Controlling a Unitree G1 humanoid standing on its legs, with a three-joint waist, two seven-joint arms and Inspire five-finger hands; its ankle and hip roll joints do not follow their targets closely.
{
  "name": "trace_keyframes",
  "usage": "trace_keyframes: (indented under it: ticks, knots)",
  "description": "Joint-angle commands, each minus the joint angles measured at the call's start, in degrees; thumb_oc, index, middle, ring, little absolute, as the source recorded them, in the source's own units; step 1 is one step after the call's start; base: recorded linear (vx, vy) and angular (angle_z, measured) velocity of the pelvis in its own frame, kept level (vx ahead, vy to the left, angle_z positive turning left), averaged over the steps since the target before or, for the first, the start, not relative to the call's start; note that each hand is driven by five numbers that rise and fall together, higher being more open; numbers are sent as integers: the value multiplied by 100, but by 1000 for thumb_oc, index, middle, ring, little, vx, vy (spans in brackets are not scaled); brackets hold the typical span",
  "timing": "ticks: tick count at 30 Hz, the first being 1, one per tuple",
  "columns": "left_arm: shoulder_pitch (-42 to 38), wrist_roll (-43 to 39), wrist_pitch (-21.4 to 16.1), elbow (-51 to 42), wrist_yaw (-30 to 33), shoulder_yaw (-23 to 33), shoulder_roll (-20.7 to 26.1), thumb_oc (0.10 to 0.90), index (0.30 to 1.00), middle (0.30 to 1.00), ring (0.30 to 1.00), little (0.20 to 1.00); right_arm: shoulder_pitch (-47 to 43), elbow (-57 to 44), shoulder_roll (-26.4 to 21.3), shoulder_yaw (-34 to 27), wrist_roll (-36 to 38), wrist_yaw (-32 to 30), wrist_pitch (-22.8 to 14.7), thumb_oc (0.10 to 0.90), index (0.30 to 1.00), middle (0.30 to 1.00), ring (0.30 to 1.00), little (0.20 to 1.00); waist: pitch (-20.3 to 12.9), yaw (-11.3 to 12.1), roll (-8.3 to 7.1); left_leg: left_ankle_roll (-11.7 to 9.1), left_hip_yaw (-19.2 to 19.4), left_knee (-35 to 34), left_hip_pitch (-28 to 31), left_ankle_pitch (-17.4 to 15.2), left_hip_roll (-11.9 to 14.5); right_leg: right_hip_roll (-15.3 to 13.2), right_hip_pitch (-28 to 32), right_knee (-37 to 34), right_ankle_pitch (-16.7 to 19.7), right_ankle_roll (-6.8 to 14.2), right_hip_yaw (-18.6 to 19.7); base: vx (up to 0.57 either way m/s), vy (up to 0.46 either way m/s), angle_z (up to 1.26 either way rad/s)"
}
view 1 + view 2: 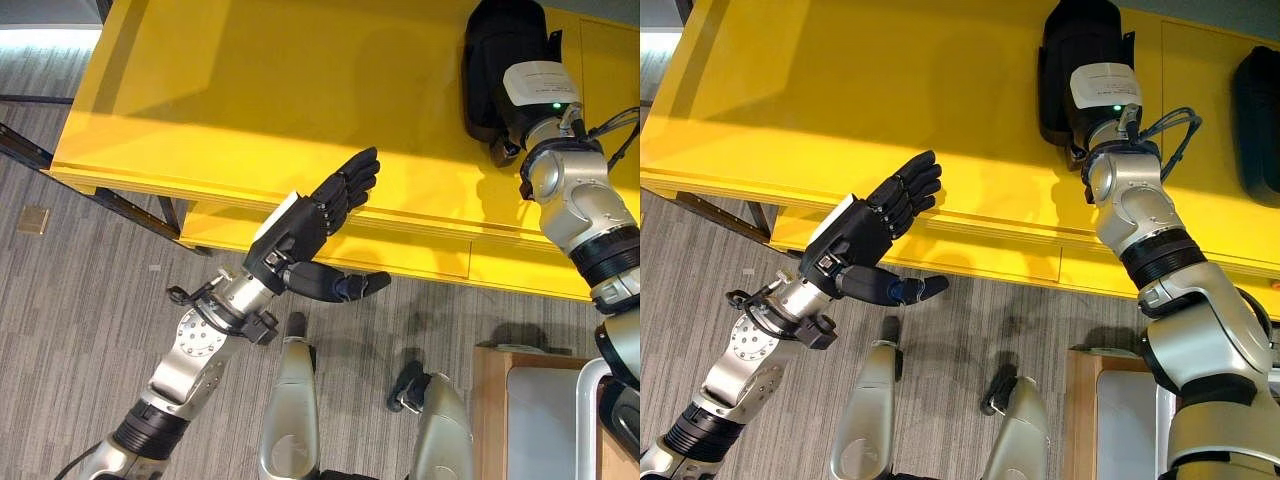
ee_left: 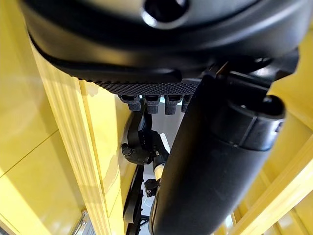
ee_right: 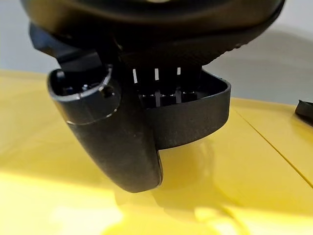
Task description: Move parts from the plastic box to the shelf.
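A black plastic part [image 1: 492, 55] rests on top of the yellow shelf [image 1: 260, 90] at its far right. My right hand [image 3: 161, 19] is on it: the thumb [image 3: 115, 147] lies against the outside of the part's rim [image 3: 195, 122] and the fingers curl inside it. A second black part [image 1: 1255, 110] lies further right on the shelf. My left hand [image 1: 300, 235] hovers at the shelf's front edge, open and holding nothing, with its fingers straight over the edge and the thumb [image 2: 210, 161] spread out below.
The pale plastic box [image 1: 545, 420] stands on a wooden stand [image 1: 490, 400] at the lower right, close to my right side. Grey carpet [image 1: 80, 300] lies in front of the shelf. A dark metal frame [image 1: 60, 170] runs under the shelf's left end.
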Motion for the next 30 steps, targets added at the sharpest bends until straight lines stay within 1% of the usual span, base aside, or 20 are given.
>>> trace_keyframes:
  ticks: [1, 2, 3, 6, 11, 12, 13, 14, 15, 17, 18, 19, 20, 23, 26, 27, 28, 30]
  knots:
    - [-285, -267, -494, -849, -191, 327, -46, 900, 1000, 1000, 1000, 1000, -401, -156, -369, 466, 386, 926, -97, 900, 1000, 1000, 1000, 1000, -81, -33, 9, 156, 476, -296, 447, -126, 291, 170, 204, 55, -19, -71, 283, -26, -6, -9]
    - [-279, -257, -498, -853, -186, 325, -49, 900, 1000, 1000, 1000, 1000, -385, -176, -366, 479, 376, 951, -98, 900, 1000, 1000, 1000, 1000, -81, -34, 6, 155, 478, -302, 449, -120, 293, 172, 204, 43, -7, -66, 283, -42, -6, -9]
    - [-256, -250, -494, -883, -172, 359, -30, 900, 1000, 1000, 1000, 1000, -376, -210, -382, 543, 364, 1177, -146, 900, 1000, 1000, 1000, 1000, -81, -37, -6, 153, 488, -317, 458, -118, 306, 183, 210, 4, 13, -54, 297, -42, -9, -5]
    - [-172, -226, -493, -949, -164, 454, 6, 900, 1000, 1000, 1000, 1000, -161, -514, -493, 603, 455, 1463, -113, 900, 1000, 1000, 1000, 1000, -81, -61, -58, 152, 530, -351, 495, -106, 336, 194, 257, -80, 49, -38, 292, -41, -16, -2]
    - [-33, -159, -567, -1001, -160, 547, 43, 900, 1000, 1000, 1000, 1000, 148, -999, -577, 517, 371, 1556, 60, 900, 1000, 1000, 1000, 1000, -84, -92, -100, 152, 565, -376, 549, -108, 356, 210, 322, -164, 80, -21, 300, -18, -5, -3]
    - [-9, -145, -605, -991, -170, 552, 44, 900, 1000, 1000, 1000, 1000, 241, -1110, -584, 497, 350, 1354, 153, 900, 1000, 1000, 1000, 1000, -83, -99, -107, 151, 570, -377, 557, -107, 363, 215, 327, -168, 85, -18, 298, 0, 0, 0]
    - [-7, -136, -636, -979, -158, 535, 52, 900, 1000, 1000, 1000, 1000, 290, -1091, -540, 463, 295, 1192, 159, 900, 1000, 1000, 1000, 1000, -94, -105, -113, 156, 576, -382, 573, -114, 361, 226, 348, -203, 95, -13, 312, -35, 4, -4]
    - [-31, -141, -679, -923, -173, 513, 56, 900, 1000, 1000, 1000, 1000, 325, -1077, -475, 401, 295, 909, 241, 900, 1000, 1000, 1000, 1000, -95, -122, -110, 164, 577, -368, 580, -126, 359, 236, 360, -234, 111, -10, 333, -28, 8, -4]
    - [-40, -141, -682, -911, -178, 506, 54, 900, 1000, 1000, 1000, 1000, 327, -1065, -458, 388, 281, 860, 257, 900, 1000, 1000, 1000, 1000, -96, -123, -109, 165, 576, -364, 577, -127, 358, 239, 359, -236, 115, -9, 337, -41, 18, -9]
    - [-105, -116, -687, -835, -226, 499, 20, 900, 1000, 1000, 1000, 1000, 246, -856, -306, 252, 13, 706, 286, 900, 1000, 1000, 1000, 1000, -108, -126, -87, 172, 568, -333, 572, -161, 344, 246, 373, -267, 122, -4, 356, -34, 20, -10]
    - [-109, -116, -687, -829, -228, 502, 21, 900, 1000, 1000, 1000, 1000, 244, -845, -299, 241, -34, 711, 287, 900, 1000, 1000, 1000, 1000, -109, -126, -85, 171, 567, -329, 569, -163, 342, 245, 373, -267, 123, -3, 355, -32, 23, -6]
    - [-118, -122, -676, -820, -216, 524, 7, 900, 1000, 1000, 1000, 1000, 243, -734, -297, 160, -30, 737, 158, 900, 1000, 1000, 1000, 1000, -110, -125, -64, 170, 552, -307, 555, -178, 324, 239, 372, -265, 121, 0, 359, -34, 20, -5]
    - [-117, -127, -678, -815, -199, 530, -1, 900, 1000, 1000, 1000, 1000, 259, -744, -300, 130, -36, 769, 135, 900, 1000, 1000, 1000, 1000, -110, -130, -56, 167, 551, -301, 545, -178, 321, 232, 364, -262, 127, 8, 358, -37, 21, -6]
    - [-96, -99, -660, -850, -165, 545, -18, 900, 1000, 1000, 1000, 1000, 322, -831, -332, 94, -117, 778, 148, 900, 1000, 1000, 1000, 1000, -109, -138, -47, 172, 566, -316, 559, -179, 310, 230, 376, -281, 127, 13, 361, -25, 9, -5]
    - [-73, -73, -710, -845, -201, 572, -12, 900, 1000, 1000, 1000, 1000, 410, -850, -340, 13, -189, 571, 195, 900, 1000, 1000, 1000, 1000, -127, -149, -33, 174, 581, -336, 578, -183, 305, 218, 389, -319, 140, 26, 372, -11, 3, 0]
    - [-87, -63, -722, -831, -180, 549, -23, 900, 1000, 1000, 1000, 1000, 418, -833, -322, -28, -228, 359, 222, 900, 1000, 1000, 1000, 1000, -127, -156, -24, 171, 570, -324, 566, -186, 300, 220, 379, -317, 143, 28, 381, 0, 0, 0]
    - [-89, -64, -721, -831, -179, 547, -24, 900, 1000, 1000, 1000, 1000, 421, -827, -320, -36, -237, 352, 226, 900, 1000, 1000, 1000, 1000, -127, -156, -22, 171, 569, -322, 565, -188, 299, 220, 378, -315, 142, 29, 382, -33, 17, -3]
    - [-143, -7, -713, -813, -148, 517, -40, 900, 1000, 1000, 1000, 1000, 396, -748, -253, -128, -279, -99, 165, 900, 1000, 1000, 1000, 1000, -127, -154, 6, 176, 543, -300, 545, -206, 277, 217, 365, -313, 142, 35, 398, -23, 13, -5]
